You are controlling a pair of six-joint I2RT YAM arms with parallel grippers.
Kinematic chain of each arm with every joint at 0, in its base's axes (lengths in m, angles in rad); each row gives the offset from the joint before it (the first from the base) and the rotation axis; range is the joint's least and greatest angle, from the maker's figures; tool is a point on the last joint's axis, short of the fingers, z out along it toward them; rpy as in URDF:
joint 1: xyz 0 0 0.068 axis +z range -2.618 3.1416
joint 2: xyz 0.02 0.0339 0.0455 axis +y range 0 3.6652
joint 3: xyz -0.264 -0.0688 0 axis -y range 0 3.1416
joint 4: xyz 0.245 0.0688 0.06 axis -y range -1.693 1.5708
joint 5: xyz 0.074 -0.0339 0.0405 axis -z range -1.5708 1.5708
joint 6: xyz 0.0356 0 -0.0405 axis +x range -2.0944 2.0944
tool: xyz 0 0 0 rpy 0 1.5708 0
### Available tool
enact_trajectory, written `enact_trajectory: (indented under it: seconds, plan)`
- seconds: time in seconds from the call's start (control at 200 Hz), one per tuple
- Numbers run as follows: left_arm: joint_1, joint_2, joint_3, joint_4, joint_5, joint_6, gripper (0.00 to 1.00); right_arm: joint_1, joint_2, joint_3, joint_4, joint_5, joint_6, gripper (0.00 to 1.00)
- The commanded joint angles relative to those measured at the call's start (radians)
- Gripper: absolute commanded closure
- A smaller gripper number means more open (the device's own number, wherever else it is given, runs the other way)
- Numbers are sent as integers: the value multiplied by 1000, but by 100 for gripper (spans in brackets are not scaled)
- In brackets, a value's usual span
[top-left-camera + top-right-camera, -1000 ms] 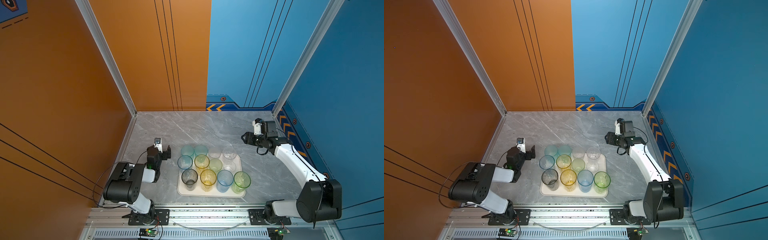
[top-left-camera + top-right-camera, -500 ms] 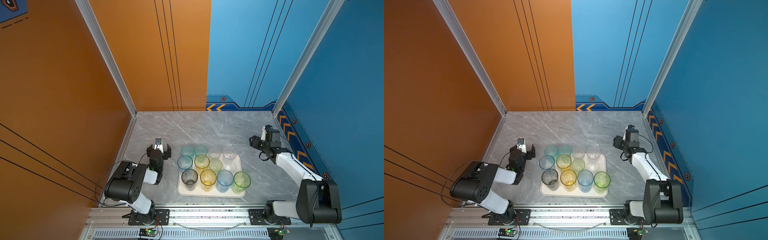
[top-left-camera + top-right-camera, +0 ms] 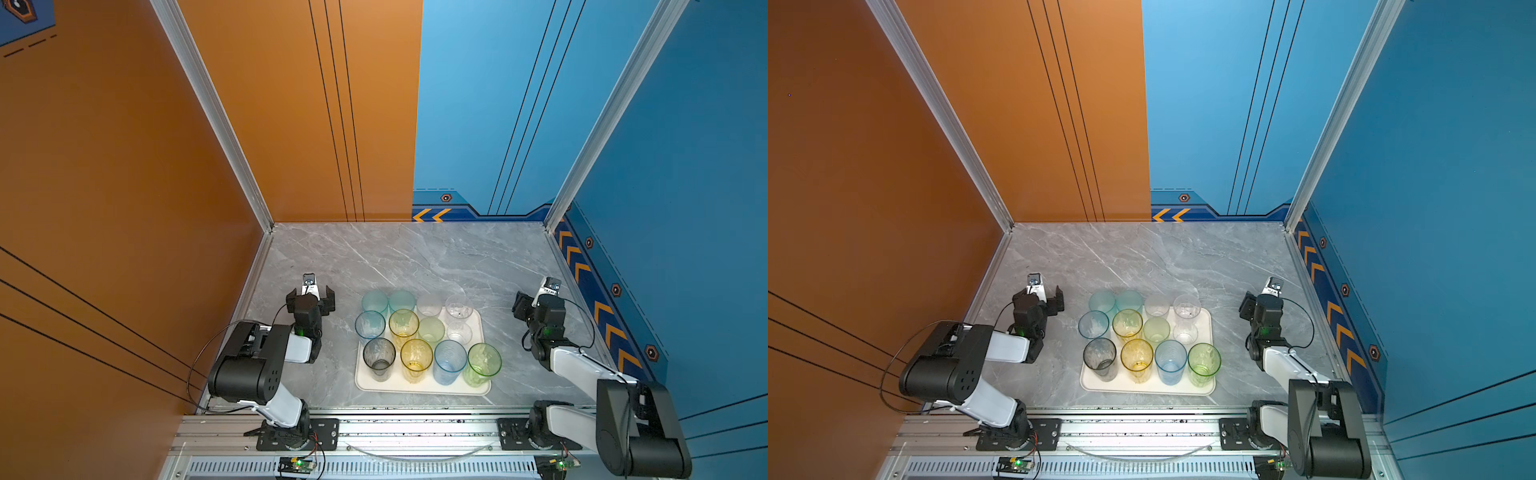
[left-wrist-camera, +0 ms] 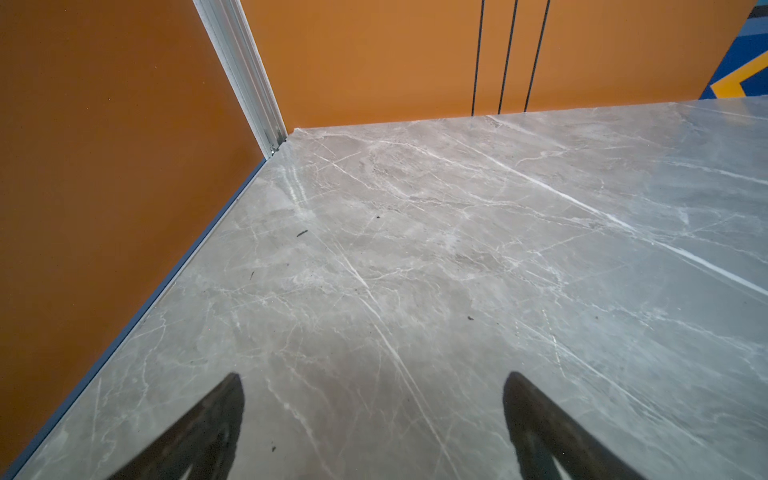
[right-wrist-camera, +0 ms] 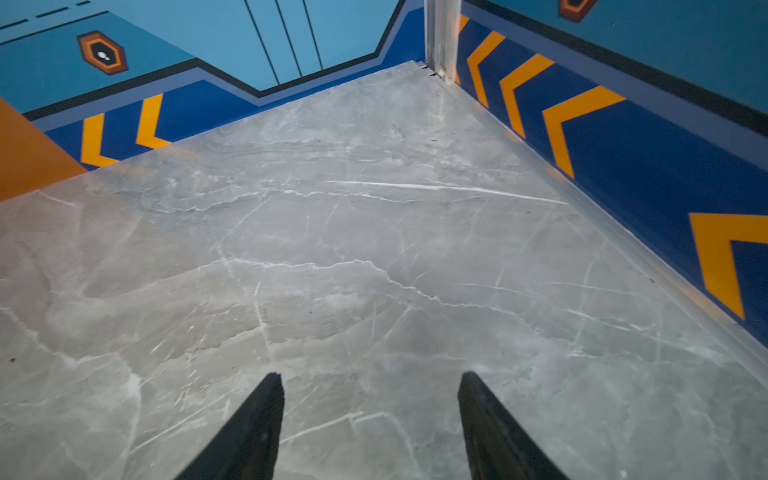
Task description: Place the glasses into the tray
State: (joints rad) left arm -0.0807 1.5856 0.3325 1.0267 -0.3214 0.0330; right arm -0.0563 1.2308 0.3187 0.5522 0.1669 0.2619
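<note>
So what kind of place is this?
Likely a robot test booth, not a home: two arms bolted to a metal rail, orange and blue panel walls, and a tray of glasses on a marble-look table.

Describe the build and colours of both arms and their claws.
Both arms look alike: the left arm and right arm have bulky black joint housings joined by white links, each with a thin black cable looping alongside and a green light at the wrist. The left claw and right claw have two black, tapering fingers each.
</note>
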Motion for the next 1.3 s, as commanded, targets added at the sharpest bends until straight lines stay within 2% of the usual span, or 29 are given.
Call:
enact_trajectory:
  seconds: [0.0,0.391,0.591,0.696,0.796,0.971,0.996,1.041,1.097,1.147,1.292]
  plan:
    - [-10,-15,13,-23,2,-13,3,-10,55,-13,213,59,-21,34]
    - [-8,-13,16,-25,2,-12,2,-10,182,29,262,20,-57,34]
    - [-7,-13,16,-24,4,-11,2,33,211,47,272,10,-114,34]
    - [-5,-12,21,-28,7,-11,2,68,266,67,278,20,-155,34]
    - [-1,-10,23,-37,13,-14,3,100,316,26,418,58,-184,34]
    - [15,-14,31,-59,46,-24,3,99,315,25,412,112,-162,33]
    - [22,-15,36,-66,61,-28,2,98,315,27,408,111,-163,29]
    - [37,-18,38,-77,88,-35,2,97,315,27,407,110,-162,17]
    - [39,-18,38,-77,92,-35,2,97,315,29,406,110,-161,11]
    - [38,-19,38,-76,90,-36,3,97,315,29,407,110,-161,0]
    - [15,-20,36,-74,56,-26,2,101,315,29,407,119,-166,0]
